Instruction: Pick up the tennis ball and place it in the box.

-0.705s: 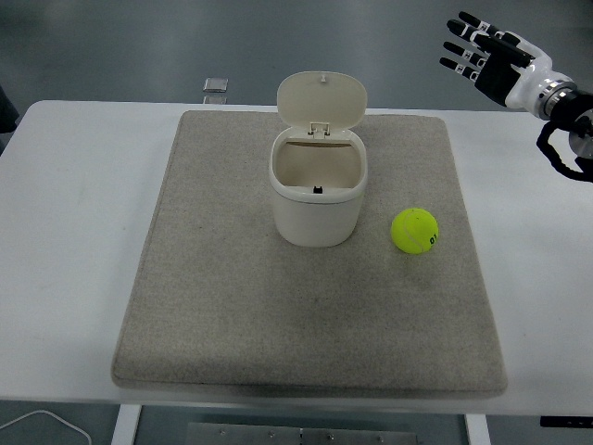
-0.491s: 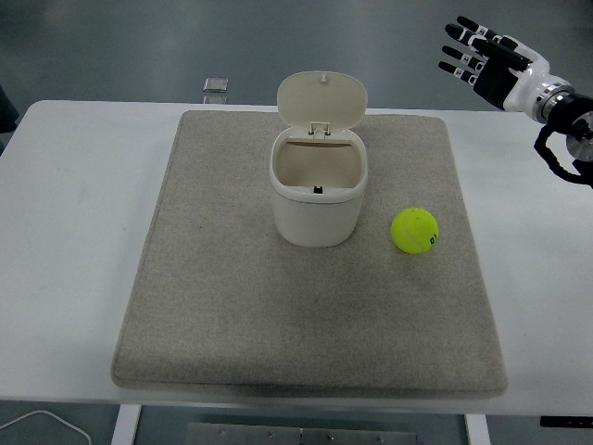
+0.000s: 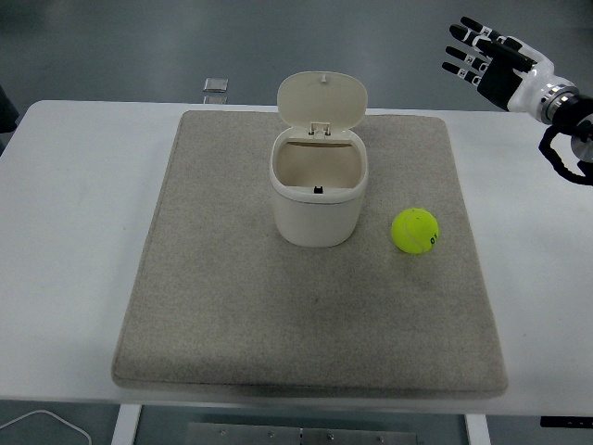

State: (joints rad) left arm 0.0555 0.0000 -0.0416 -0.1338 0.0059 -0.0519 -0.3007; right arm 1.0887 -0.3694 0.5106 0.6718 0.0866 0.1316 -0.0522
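A yellow-green tennis ball (image 3: 415,231) lies on the grey mat (image 3: 306,306), just right of a cream box (image 3: 319,190) whose hinged lid stands open at the back. The box looks empty inside. My right hand (image 3: 484,60) hovers high at the upper right, beyond the table's far edge, well away from the ball, its fingers spread and holding nothing. No left arm shows in the picture.
The mat covers the middle of a white table (image 3: 74,213). A small grey square object (image 3: 215,85) lies at the table's far edge. A white cable (image 3: 42,422) curls below the near left corner.
My right hand has hardly moved. The ball and box have not moved.
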